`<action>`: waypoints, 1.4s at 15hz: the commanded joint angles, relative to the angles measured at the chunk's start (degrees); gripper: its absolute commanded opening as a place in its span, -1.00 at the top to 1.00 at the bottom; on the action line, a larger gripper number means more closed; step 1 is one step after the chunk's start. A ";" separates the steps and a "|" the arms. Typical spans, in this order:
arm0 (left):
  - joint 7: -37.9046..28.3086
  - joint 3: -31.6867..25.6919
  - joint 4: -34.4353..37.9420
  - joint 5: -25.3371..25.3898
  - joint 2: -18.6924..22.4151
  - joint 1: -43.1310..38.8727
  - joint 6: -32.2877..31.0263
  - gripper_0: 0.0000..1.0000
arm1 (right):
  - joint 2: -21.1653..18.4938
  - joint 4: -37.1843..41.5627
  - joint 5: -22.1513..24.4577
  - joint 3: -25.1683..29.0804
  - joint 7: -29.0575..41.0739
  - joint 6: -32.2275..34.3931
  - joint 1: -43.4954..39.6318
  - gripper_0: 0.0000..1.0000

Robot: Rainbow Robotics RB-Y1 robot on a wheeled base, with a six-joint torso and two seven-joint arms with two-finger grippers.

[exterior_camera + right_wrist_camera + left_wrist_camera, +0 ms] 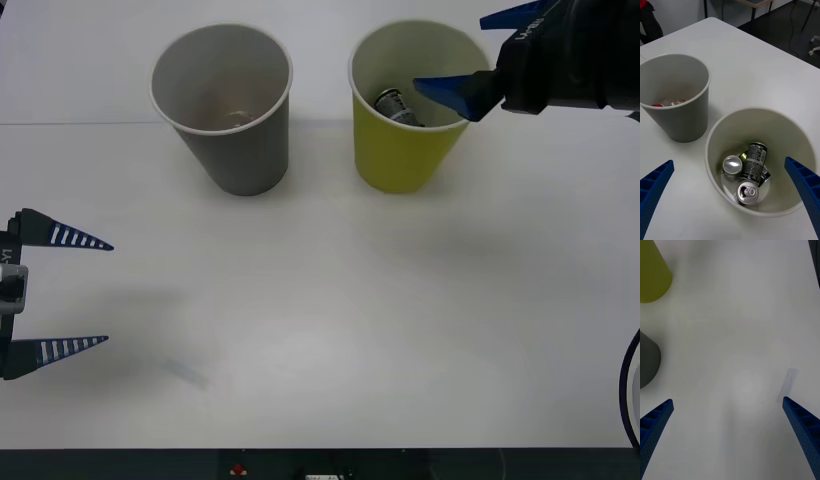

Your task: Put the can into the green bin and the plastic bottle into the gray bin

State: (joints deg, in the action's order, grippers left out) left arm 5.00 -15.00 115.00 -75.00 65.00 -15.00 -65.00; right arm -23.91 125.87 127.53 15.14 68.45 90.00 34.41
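The left gripper [85,292] is held wide apart and empty low over the near left of the table [330,320], well clear of both bins. Farther back, the right gripper [480,55] is poised above the green bin [400,150], its blue fingers [805,187] spread and nothing gripped between them. The can [747,192] is seen lying at the bottom of that bin, pull-tab up, among others. To its left the gray bin [235,140] is stood upright, a little apart, with something red-and-clear glimpsed at its bottom; a bottle cannot be confirmed.

Little risk is judged to lie with the right gripper: one finger is placed well above the green bin's rim, and a sideways withdrawal would clear the light paper wall. A straight lift would not be called for.

Counted: two bins, one gray and one green; two grippers; four cans in the green bin, it appears, two silver-topped ones upright, one dark one tilted, a fourth partly hidden beneath it.
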 commanded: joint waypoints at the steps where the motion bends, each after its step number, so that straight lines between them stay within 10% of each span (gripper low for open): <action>1: 0.00 0.00 0.00 0.00 0.00 0.00 0.00 -1.00 | 0.01 4.73 -3.96 2.35 -1.66 0.00 -5.31 -1.00; 14: 0.00 0.00 0.00 0.00 0.00 0.00 0.00 -1.00 | 0.01 11.68 -14.77 3.41 -19.15 -10.72 -34.23 -1.00; 21: 0.00 0.00 0.00 0.00 0.00 0.00 0.00 -1.00 | 0.01 1.22 -23.38 2.53 -35.14 -15.38 -40.65 -1.00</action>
State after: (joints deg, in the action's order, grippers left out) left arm 5.00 -15.00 115.00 -75.00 65.00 -15.00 -65.00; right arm -23.91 128.49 104.89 17.86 35.22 75.04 -5.95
